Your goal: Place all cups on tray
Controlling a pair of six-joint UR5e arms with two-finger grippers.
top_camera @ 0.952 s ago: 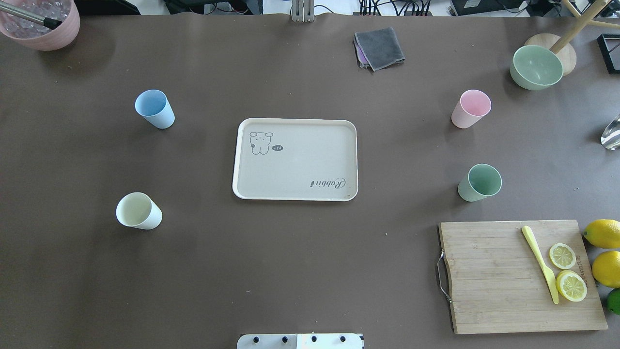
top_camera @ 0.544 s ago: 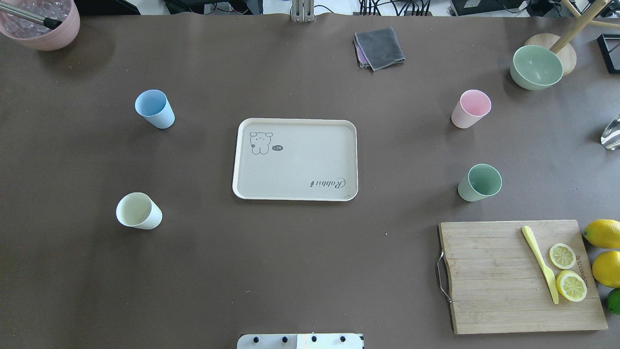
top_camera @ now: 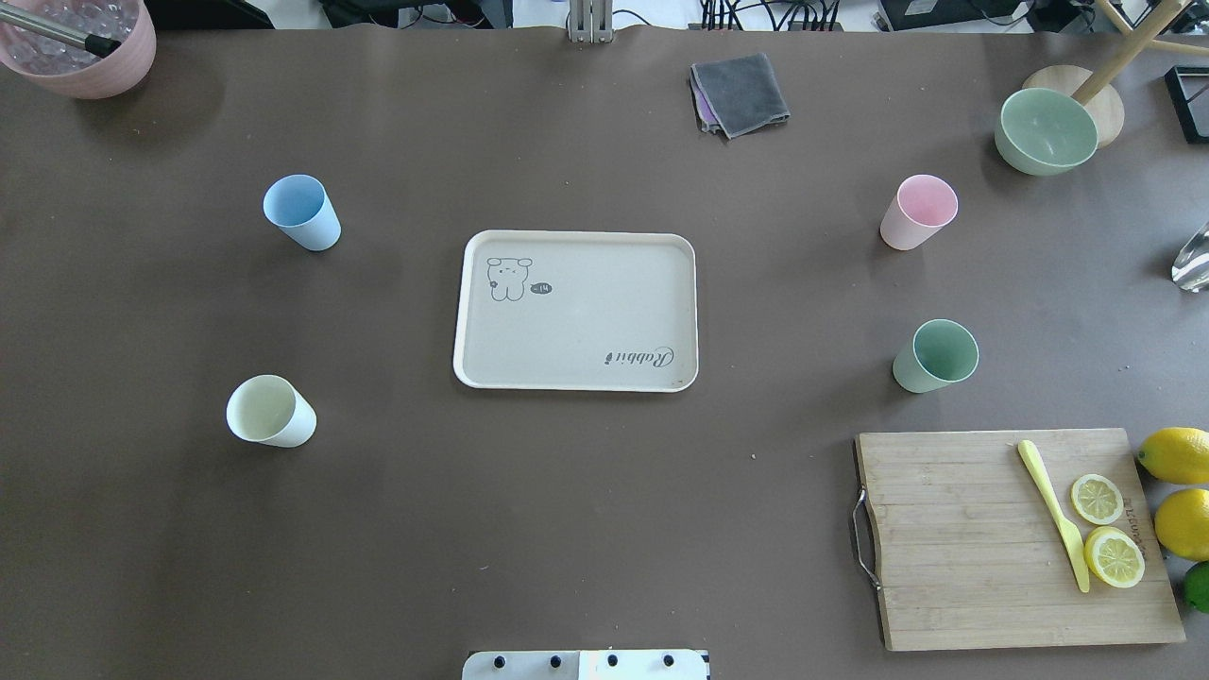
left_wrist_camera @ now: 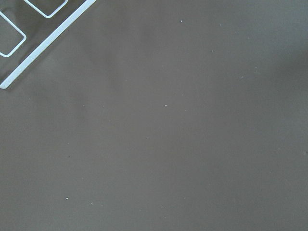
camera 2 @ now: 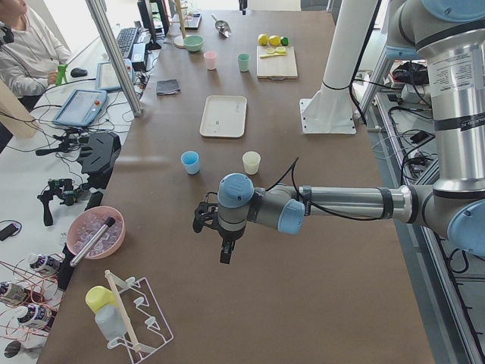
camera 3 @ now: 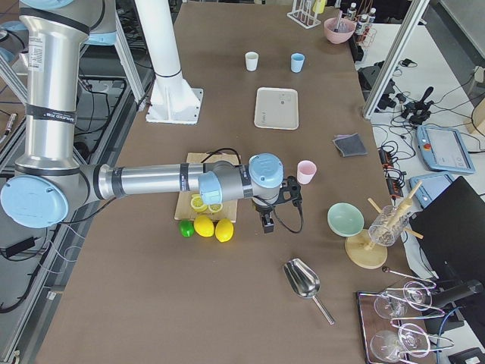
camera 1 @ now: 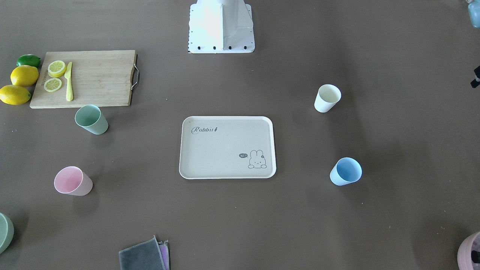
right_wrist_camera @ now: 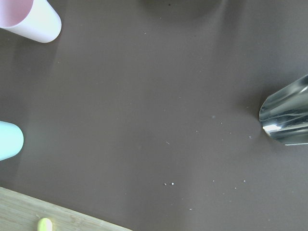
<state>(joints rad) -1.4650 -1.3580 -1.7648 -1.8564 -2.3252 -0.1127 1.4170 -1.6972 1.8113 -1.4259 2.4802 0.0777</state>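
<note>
Right wrist view: pink cup (right_wrist_camera: 29,20) cropped at upper left, mint cup (right_wrist_camera: 9,139) at left edge, steel scoop (right_wrist_camera: 286,118) at right. Side views: fingers of left gripper (camera 2: 224,252) and right gripper (camera 3: 267,223), state unreadable.

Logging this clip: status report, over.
Left gripper, right gripper: state unreadable. Blue cup, white cup, pink cup, green cup upright on table, off tray. Nothing between them and tray.

overhead: behind robot, looks forward and down, tray (top_camera: 576,312) centred
front-facing: across table (camera 1: 337,225), faces robot base (camera 1: 221,26), steep down; shares tray with overhead, flipped
left side: table's left end, looks along it
right side: right end, likewise
left wrist: near, bare table, white rack corner at upper left
right wrist: near, down; pink cup (right_wrist_camera: 31,19), scoop (right_wrist_camera: 288,115) at edges
</note>
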